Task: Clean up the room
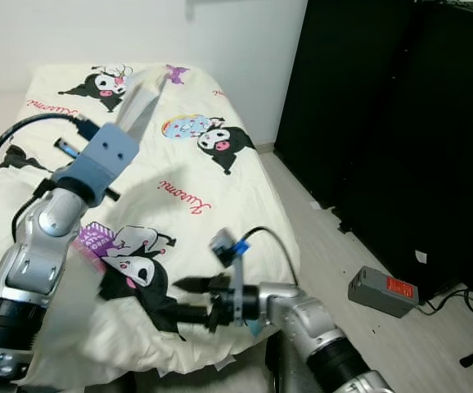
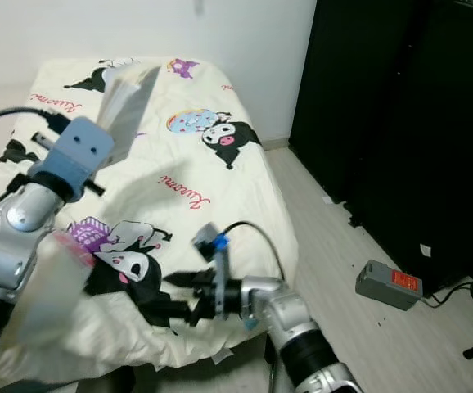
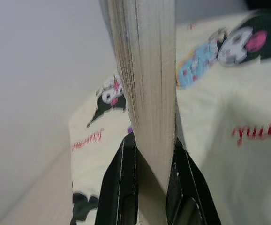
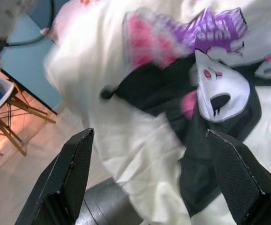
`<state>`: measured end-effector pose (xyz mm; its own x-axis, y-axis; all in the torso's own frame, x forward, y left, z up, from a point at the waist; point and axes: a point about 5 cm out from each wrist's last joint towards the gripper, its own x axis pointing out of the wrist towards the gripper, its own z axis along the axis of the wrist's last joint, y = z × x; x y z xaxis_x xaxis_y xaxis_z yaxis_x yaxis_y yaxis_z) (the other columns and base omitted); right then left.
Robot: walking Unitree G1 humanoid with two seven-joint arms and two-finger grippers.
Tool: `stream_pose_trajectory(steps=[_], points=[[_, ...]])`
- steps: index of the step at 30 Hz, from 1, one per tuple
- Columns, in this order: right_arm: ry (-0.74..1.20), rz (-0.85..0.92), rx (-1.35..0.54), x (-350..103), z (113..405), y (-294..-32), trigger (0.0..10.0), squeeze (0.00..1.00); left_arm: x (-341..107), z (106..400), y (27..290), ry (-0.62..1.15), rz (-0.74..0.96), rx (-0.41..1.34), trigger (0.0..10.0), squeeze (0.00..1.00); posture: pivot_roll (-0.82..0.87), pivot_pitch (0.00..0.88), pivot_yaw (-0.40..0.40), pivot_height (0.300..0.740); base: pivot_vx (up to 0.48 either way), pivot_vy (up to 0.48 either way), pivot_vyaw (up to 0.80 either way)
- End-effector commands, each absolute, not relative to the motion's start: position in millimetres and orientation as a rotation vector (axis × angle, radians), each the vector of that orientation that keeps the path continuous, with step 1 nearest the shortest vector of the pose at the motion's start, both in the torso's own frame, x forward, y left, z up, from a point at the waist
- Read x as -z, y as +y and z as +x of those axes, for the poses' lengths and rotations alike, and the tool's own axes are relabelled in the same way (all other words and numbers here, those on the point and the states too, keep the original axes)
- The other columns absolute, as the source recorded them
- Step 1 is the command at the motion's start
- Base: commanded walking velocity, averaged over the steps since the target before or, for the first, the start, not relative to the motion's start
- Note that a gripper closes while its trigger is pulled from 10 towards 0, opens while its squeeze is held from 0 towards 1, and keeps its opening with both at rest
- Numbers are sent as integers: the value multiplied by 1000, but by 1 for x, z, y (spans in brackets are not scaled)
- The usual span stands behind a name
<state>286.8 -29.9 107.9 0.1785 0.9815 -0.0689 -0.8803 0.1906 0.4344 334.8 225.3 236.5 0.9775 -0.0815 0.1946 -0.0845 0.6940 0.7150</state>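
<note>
My left gripper [image 3: 149, 154] was clamped on the lower edge of a thick book [image 3: 145, 79], its two black fingers [image 3: 121, 183] pressed against either cover, pages fanned upward. I held it raised above the cream cartoon-print bedspread [image 1: 187, 176]. My right gripper [image 4: 154, 183] was spread wide and held nothing, hovering just over the bedspread's near edge, beside a black-and-white cartoon figure [image 4: 210, 93]. Beyond it, on the floor, lay a grey box [image 1: 382, 291] near a black cabinet [image 1: 400, 123].
</note>
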Motion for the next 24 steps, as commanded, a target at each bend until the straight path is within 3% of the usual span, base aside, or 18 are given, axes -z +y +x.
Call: stream_pose_trajectory(steps=[1, 2, 3, 11, 15, 17, 18, 22, 24], points=[[360, 344, -1301, -109, 289, -37, 10000, 0, -228, 333, 241, -139, 863, -43, 0, 0, -8, 55, -47, 434, 0, 0, 0], [360, 344, -1301, -109, 289, -37, 10000, 0, -228, 333, 241, -139, 863, -43, 0, 0, -8, 55, -47, 434, 0, 0, 0], [352, 334, -1245, -111, 292, -47, 10000, 0, -205, 329, 256, 25, 893, -46, 0, 0, -7, 57, -42, 434, 0, 0, 0], [358, 317, -1150, -110, 298, -71, 10000, 0, -151, 295, 296, 432, 938, -40, 0, 0, -2, 65, -40, 434, 0, 0, 0], [386, 297, -1146, -107, 292, -77, 10000, 0, -131, 268, 320, 649, 949, -15, 1176, 0, 1, 72, -35, 434, 0, 0, 0], [392, 291, -1134, -106, 291, -80, 10000, 0, -128, 261, 326, 693, 946, -10, 1059, 0, 0, 73, -34, 434, 0, 0, 0], [394, 289, -1122, -106, 290, -82, 10000, 0, -128, 256, 329, 718, 945, -9, 1843, 0, 0, 74, -34, 434, 0, 0, 0], [391, 292, -1110, -106, 290, -84, 10000, 0, -130, 253, 329, 731, 917, 1, 2275, 0, 0, 75, -35, 434, 0, 0, 0], [365, 310, -1041, -109, 296, -91, 10000, 0, -150, 262, 302, 586, 642, 118, 4980, 0, 9, 77, -37, 434, 0, 0, 0]])
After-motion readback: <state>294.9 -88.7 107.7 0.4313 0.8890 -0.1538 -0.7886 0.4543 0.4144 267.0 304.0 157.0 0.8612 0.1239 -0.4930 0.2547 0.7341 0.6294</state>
